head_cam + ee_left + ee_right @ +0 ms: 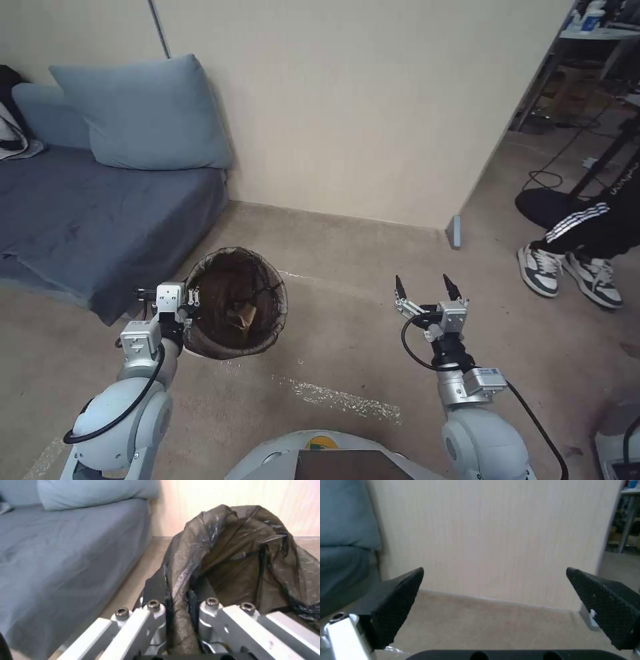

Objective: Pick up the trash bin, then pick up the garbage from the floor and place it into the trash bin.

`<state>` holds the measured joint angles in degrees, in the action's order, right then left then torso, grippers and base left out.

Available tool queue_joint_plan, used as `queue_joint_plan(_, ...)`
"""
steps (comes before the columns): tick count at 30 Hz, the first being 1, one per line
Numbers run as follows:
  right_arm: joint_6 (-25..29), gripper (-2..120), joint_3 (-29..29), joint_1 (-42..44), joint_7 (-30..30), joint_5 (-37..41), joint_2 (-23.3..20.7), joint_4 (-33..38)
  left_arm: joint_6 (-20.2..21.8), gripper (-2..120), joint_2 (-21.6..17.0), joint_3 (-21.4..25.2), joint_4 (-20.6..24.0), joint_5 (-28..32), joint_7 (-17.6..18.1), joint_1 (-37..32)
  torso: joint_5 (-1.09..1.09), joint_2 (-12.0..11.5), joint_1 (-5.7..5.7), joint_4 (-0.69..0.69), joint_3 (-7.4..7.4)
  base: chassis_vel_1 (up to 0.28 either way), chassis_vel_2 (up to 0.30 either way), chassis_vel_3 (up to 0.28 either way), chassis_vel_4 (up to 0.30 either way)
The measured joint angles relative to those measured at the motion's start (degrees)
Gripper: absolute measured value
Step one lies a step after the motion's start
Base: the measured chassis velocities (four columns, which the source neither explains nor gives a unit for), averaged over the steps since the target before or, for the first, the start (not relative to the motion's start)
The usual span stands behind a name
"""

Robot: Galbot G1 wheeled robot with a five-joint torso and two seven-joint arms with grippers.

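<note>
Jaws of left gripper [193, 298] closed tight on bag-covered rim of trash bin [235, 311], one finger inside, one outside. Left wrist view: dark bag [233, 562] bunched between metal fingers [213, 620]. Bin sits near corner of blue couch [100, 220], tan floor [347, 347] below. Brown paper scrap [241, 315] lies inside bin. Jaws of right gripper [427, 288] wide apart, nothing between them, well right of bin, pointing at cream wall [360, 107]. Blue pillow [143, 113] leans on couch.
</note>
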<state>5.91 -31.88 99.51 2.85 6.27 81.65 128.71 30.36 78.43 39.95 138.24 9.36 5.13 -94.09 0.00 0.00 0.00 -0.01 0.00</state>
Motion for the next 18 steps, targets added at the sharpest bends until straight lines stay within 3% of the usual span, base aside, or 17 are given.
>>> queue_joint_plan(18, -0.66, 100, 0.96, -0.26, 0.68, -0.01, 0.19, -0.75, -0.5, 7, 0.38, 0.21, -0.21, 0.24, -0.6, -0.27, 0.0, 0.0, 0.0, 0.02, 0.0, 0.103, 0.103, 0.1, 0.098)
